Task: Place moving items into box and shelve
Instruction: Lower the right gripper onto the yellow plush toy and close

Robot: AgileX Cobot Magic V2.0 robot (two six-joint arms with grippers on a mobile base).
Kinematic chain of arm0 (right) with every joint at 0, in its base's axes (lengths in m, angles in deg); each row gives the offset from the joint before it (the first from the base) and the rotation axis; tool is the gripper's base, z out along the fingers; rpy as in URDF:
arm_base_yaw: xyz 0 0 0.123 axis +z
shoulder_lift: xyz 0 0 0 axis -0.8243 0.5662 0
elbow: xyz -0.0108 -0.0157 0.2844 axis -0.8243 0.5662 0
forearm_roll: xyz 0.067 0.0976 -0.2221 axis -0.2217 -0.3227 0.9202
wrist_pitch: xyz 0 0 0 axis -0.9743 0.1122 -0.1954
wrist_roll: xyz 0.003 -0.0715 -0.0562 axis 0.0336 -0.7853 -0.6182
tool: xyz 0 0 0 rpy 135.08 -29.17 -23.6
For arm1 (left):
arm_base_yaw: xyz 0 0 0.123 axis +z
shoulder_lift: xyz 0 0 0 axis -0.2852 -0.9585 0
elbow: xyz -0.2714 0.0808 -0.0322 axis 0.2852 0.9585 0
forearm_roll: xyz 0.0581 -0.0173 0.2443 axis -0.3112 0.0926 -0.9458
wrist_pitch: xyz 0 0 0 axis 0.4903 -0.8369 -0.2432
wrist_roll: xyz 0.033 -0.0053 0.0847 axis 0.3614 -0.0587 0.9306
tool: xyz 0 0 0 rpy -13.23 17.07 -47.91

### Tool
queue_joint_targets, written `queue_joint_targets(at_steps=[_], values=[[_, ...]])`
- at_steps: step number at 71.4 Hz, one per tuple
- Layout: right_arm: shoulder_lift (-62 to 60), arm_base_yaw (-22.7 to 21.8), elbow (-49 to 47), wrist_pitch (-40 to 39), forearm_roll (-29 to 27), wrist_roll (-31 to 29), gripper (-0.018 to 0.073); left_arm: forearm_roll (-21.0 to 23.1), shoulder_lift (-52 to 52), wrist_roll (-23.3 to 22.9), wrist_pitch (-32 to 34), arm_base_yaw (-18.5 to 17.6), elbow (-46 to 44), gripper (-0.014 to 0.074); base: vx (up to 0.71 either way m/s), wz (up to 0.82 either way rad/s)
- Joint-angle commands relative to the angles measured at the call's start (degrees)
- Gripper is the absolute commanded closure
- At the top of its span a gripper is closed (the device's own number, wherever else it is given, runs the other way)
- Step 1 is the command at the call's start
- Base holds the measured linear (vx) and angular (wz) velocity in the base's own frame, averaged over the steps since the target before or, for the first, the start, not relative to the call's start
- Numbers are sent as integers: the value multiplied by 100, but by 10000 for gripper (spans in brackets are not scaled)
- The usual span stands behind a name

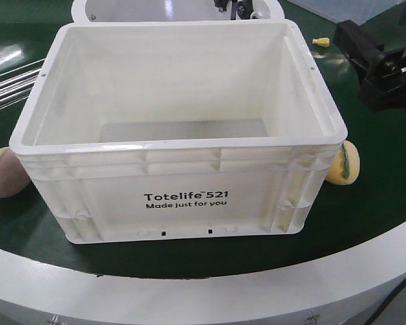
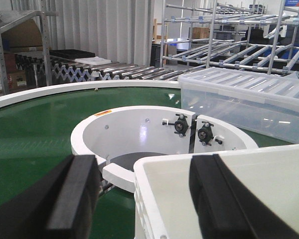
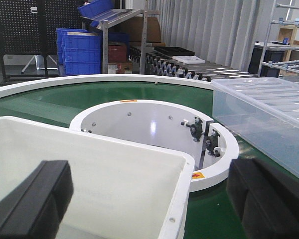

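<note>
We take the white plastic crate (image 1: 179, 152), printed "Totelife 521", as our landmark. It stands upright and open-topped on the green curved belt worktop (image 1: 379, 203). All of the task's loose items lie outside the crate, on the worktop. A round tan fruit-like item (image 1: 3, 172) lies just beside the crate's left wall. A yellow mango-shaped item with a green stripe (image 1: 344, 162) lies against the front right corner; we cannot tell whether it touches. A small pale yellow piece (image 1: 321, 42) lies beyond the far right corner, apart from the crate.

Behind the crate sits the white round inner ring (image 2: 129, 129) of the worktop, carrying two black knobs. To the right of the crate and further back lies a clear lidded plastic box (image 3: 269, 109).

The left gripper (image 2: 144, 199) hangs by the crate's near left corner with its black fingers (image 2: 65, 199) spread wide, released and holding nothing. The right gripper (image 3: 149, 209) hovers by the crate's right rim, its fingers (image 3: 35, 199) likewise spread wide apart and grasping nothing.
</note>
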State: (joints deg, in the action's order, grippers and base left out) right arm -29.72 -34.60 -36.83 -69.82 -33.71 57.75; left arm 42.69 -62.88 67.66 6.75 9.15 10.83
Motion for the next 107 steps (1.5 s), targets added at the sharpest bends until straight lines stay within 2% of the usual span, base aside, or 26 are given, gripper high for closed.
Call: queue_joint_targets(at_steps=[1, 11, 25, 35, 58, 84, 107], values=[[-47, -12, -204, -563, 2, -1, -109, 62, 64, -48, 311, 54, -214, 68, 0, 0], [-248, -316, -204, -587, -18, 22, -85, 62, 251, -48, -158, 325, -214, 73, 0, 0], [-580, -1577, -204, -205, -16, 55, -78, 42, 622, -48, -544, 682, -214, 76, 0, 0], [-747, -2081, -204, 250, 14, 43, -66, 42, 751, -48, -754, 720, -214, 76, 0, 0], [-396, -2054, -243, 701, -273, 130, -33, 42, 276, -53, -896, 720, -485, 76, 0, 0], [1150, -2054, -1239, 1034, -514, 109, -32, 42, -653, -48, -979, 720, -1086, 76, 0, 0], [2534, -2054, -1292, 1346, -727, 45, -32, 1, -858, -48, -966, 720, -1086, 76, 0, 0]])
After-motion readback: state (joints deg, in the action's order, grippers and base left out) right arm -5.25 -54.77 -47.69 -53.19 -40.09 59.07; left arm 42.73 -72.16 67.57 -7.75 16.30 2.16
